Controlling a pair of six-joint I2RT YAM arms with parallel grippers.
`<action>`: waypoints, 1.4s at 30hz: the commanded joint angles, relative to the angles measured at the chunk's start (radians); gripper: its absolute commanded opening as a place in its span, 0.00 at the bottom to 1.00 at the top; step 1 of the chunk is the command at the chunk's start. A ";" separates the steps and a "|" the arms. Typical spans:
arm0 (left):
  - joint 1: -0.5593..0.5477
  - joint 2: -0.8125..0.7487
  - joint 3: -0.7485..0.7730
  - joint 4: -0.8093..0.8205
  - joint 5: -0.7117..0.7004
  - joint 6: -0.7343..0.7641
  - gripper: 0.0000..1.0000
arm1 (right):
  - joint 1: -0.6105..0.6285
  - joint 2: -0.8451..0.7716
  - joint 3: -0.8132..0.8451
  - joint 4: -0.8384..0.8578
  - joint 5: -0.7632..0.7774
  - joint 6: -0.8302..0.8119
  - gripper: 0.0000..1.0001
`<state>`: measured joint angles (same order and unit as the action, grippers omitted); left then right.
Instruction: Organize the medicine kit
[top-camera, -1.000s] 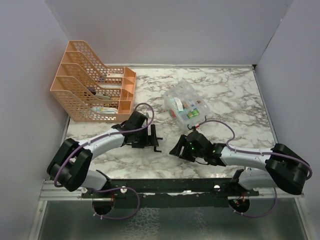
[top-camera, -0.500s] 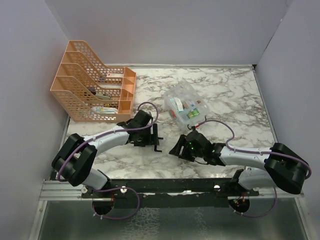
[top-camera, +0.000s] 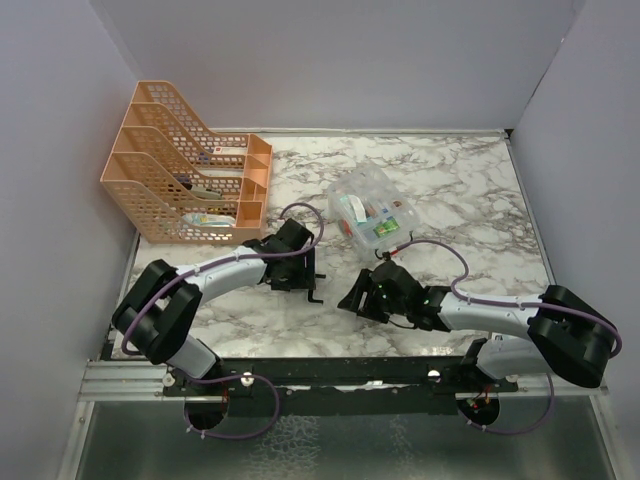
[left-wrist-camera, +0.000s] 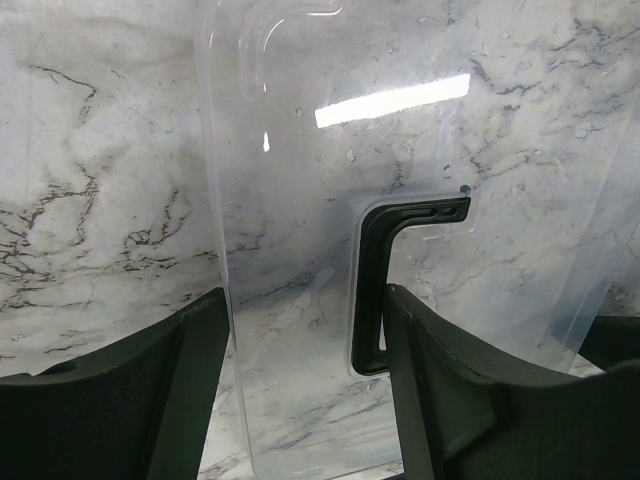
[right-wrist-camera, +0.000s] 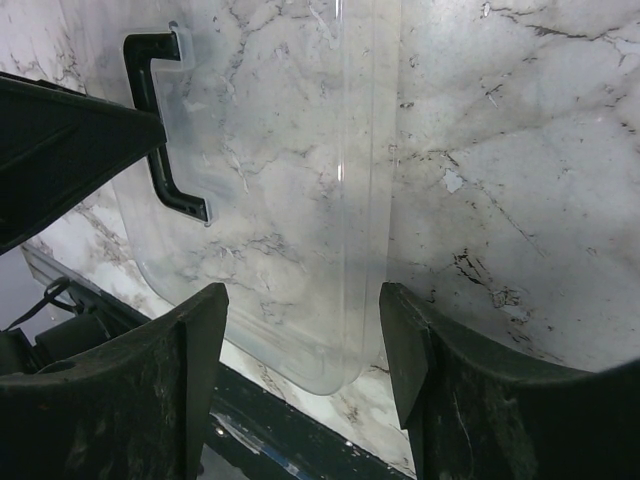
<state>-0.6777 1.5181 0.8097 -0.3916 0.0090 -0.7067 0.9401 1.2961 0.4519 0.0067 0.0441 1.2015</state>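
The clear medicine box (top-camera: 372, 215) stands uncovered on the marble table (top-camera: 470, 180), just toward 1 o'clock from the table's middle, with small white, green and red packets showing inside it. Its clear lid (left-wrist-camera: 290, 200) lies flat on the marble, apart from the box and at about 7 o'clock from it, between the two arms. A black clasp (left-wrist-camera: 372, 300) shaped like a bracket sits on the lid near one long edge. The left gripper (left-wrist-camera: 305, 310) hangs low over the lid from its 9 o'clock side. Its fingers (left-wrist-camera: 120, 400) are at the lid, and one long edge of the lid runs just inside the left finger, with the clasp close to the right one. Whether either finger touches the plastic cannot be told. The right gripper (right-wrist-camera: 300, 300) is at the lid's 3 o'clock side, jaws apart. A rounded corner and the other long edge of the lid lie between its fingers (right-wrist-camera: 470, 400). In its wrist view the clasp shows at 10 o'clock, with the dark body of the left arm beside it. Whether the left gripper holds the lid cannot be told either; the right one holds nothing. An orange file rack (top-camera: 185, 170) stands at the table's 10 o'clock corner, well apart from the box, with a few small items in its slots.
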 joint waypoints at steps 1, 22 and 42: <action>-0.003 0.051 -0.050 -0.062 -0.093 0.063 0.53 | -0.003 -0.007 -0.001 -0.010 0.023 0.004 0.64; 0.078 -0.104 -0.103 0.029 0.205 0.087 0.45 | -0.003 -0.095 -0.130 0.141 -0.047 0.060 0.68; 0.132 -0.163 -0.131 0.045 0.300 0.064 0.43 | -0.002 0.021 -0.118 0.392 -0.194 0.012 0.60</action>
<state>-0.5468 1.3712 0.6891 -0.3538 0.2420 -0.6331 0.9356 1.3205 0.3359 0.2951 -0.0998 1.2495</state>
